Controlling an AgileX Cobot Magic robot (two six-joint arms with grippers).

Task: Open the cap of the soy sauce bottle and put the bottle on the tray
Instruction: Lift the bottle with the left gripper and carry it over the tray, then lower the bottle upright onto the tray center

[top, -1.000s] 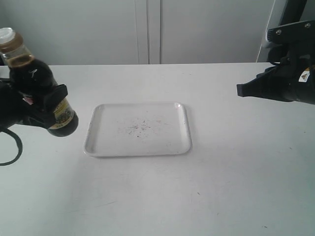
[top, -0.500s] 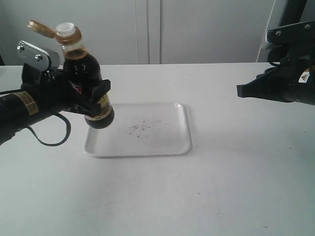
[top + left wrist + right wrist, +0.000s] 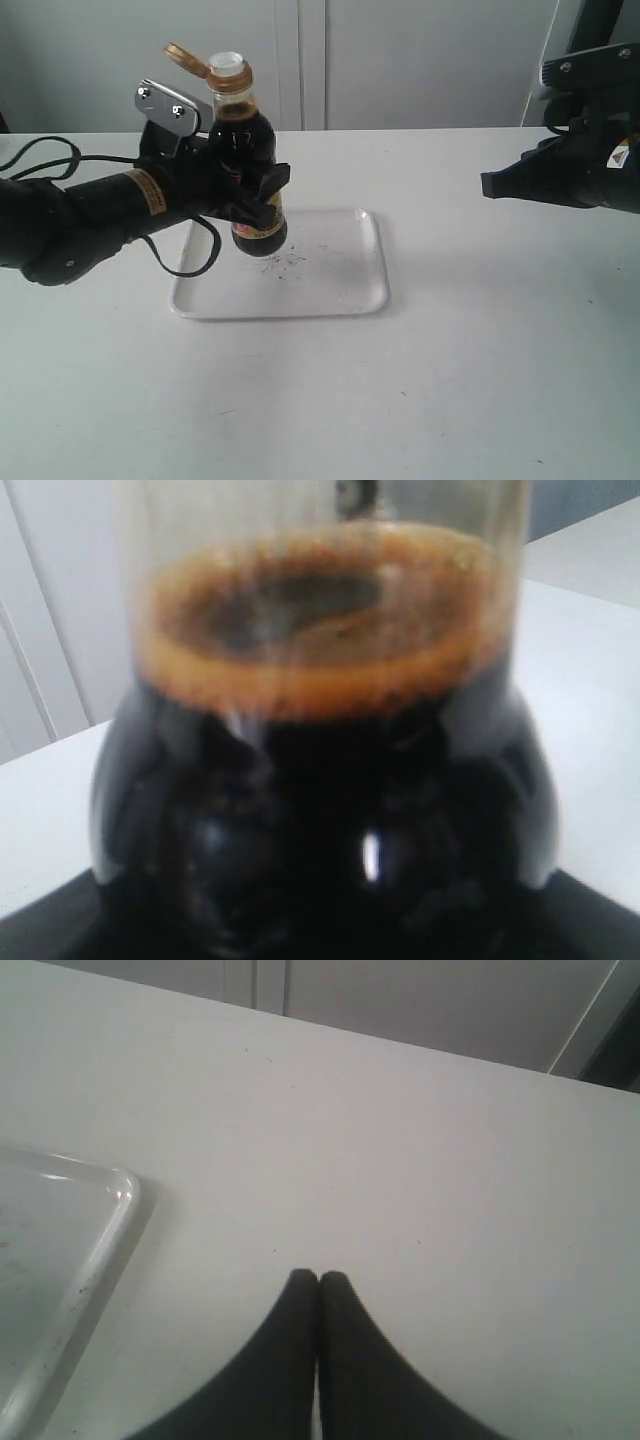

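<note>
One gripper, the left gripper (image 3: pixel 250 195), clamps the upright soy sauce bottle (image 3: pixel 245 160) directly above the tray (image 3: pixel 340 290); the right gripper (image 3: pixel 319 1282) hangs closed, well to the right.

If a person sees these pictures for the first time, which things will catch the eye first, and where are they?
First comes the dark bottle, held in the air by the left hand above the tray's left part, tilted a little. Its gold cap is flipped open and hangs back from the white spout. Next is the white tray in the middle of the table, while the right hand waits shut, off to the right.
</note>
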